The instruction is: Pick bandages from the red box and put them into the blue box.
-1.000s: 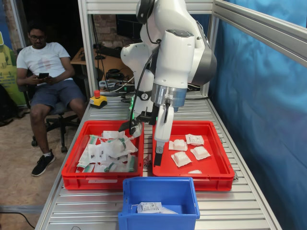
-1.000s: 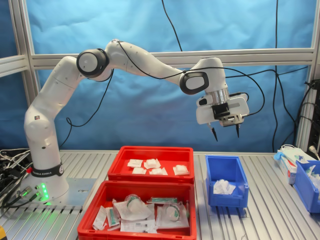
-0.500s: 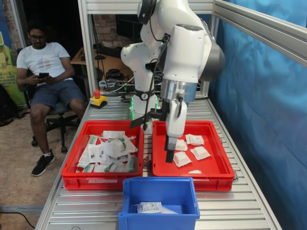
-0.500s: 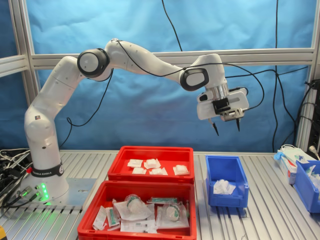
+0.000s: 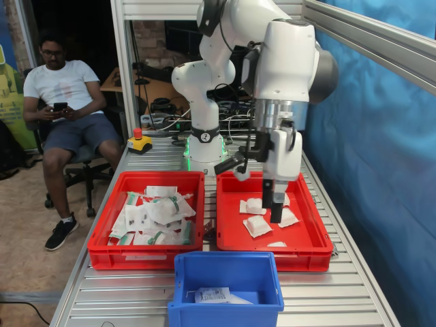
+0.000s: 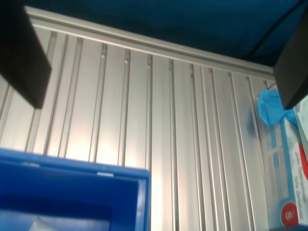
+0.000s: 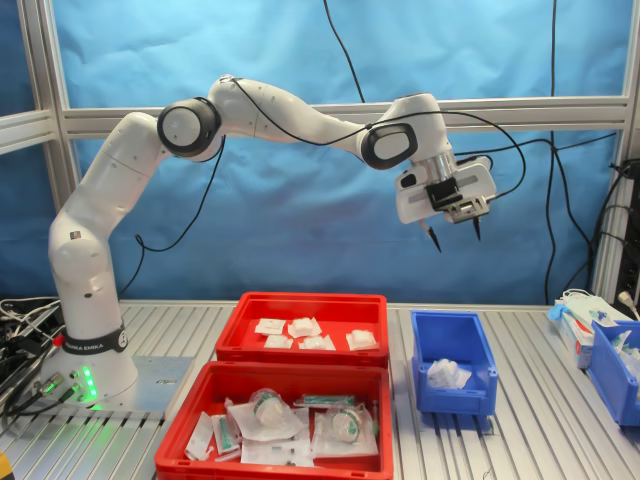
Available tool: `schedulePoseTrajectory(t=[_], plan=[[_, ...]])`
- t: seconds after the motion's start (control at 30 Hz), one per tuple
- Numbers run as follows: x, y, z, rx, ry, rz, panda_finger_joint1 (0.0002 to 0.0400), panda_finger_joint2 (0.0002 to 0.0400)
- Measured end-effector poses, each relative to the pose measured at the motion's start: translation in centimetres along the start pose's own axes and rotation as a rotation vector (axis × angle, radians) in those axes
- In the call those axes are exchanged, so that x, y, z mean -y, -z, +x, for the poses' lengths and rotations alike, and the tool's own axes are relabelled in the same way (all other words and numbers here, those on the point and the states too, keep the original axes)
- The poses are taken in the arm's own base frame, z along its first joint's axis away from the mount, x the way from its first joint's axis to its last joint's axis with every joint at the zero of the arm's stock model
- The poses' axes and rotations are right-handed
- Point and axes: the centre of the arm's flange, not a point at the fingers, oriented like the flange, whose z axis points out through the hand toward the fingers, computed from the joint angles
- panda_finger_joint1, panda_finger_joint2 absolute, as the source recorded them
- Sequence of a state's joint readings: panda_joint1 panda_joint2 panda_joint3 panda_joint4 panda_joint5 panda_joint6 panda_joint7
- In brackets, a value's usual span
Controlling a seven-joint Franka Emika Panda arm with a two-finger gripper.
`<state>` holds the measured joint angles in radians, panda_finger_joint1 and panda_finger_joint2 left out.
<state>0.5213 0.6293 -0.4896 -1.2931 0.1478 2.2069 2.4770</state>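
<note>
Hand higher, farther right than before

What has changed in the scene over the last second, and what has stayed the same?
The gripper, open and empty throughout, has risen slightly above the blue box; in the first exterior view it has swung toward the first exterior view's right, across the red box. Nothing was grasped or released. The bandages, the packet in the blue box and both red crates are unmoved.

Blue box edge-cropped, its white content seemingly blurred.
</note>
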Motion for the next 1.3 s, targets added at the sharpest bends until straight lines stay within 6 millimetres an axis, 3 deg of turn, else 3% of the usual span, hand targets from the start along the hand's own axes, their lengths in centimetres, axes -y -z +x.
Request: schedulePoseTrajectory(t=[0.3, 1.03, 1.3], plan=[[-2.2, 1.0, -1.6, 0.029, 0.036, -0.036, 0.04, 0.04], [-8.6, 8.1, -3.4, 0.02, 0.203, -0.234, 0.04, 0.04], [-10.5, 9.9, -2.7, 0.028, 0.236, -0.279, 0.04, 0.04]])
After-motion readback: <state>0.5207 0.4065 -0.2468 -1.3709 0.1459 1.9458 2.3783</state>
